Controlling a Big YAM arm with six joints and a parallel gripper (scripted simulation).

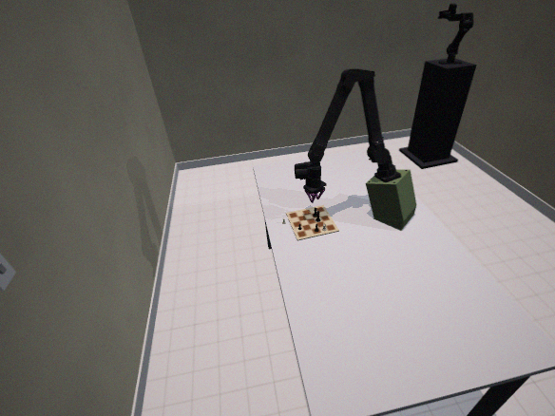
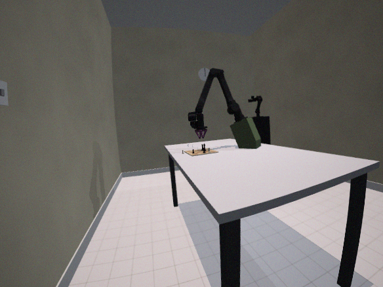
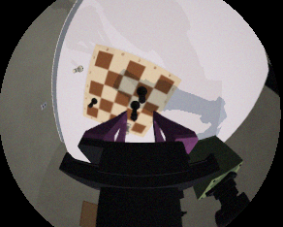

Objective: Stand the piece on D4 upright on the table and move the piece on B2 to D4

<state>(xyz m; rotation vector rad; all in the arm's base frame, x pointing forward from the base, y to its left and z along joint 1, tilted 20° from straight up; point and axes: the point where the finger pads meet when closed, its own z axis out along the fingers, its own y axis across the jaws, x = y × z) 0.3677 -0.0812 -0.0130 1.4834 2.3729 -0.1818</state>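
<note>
The hand [image 1: 314, 196] hangs in the air above the far edge of the chessboard [image 1: 304, 234], its purple fingers [image 1: 310, 195] pointing down and set about half apart. Nothing shows between them in any view, and they touch no piece. In the exterior view the hand [image 2: 201, 133] is well above the tallest pieces, with open air under its tips.

The chessboard [image 2: 197, 153] lies flat on the white worktop [image 1: 390, 294], near the worktop's left edge and toward its far end. It is a small board of tan and brown squares. The edge letters and digits are too small to read, so which piece stands on B2 or D4 cannot be told from the pictures.

In the wrist view two dark pieces stand close together near the middle of the board: one [image 3: 141, 92] on a brown square, another [image 3: 133, 114] just nearer the hand. A third dark piece [image 3: 92, 103] stands apart by the board's left side. All three look upright, though they are small.

A small pale piece [image 1: 283, 221] stands on the worktop just off the board's left side, between the board and the worktop's left edge; in the wrist view it [image 3: 78, 69] shows as a light speck beside the board's corner.

The arm's green base block [image 1: 392, 198] sits on the worktop to the right of the board, near the far edge.
</note>
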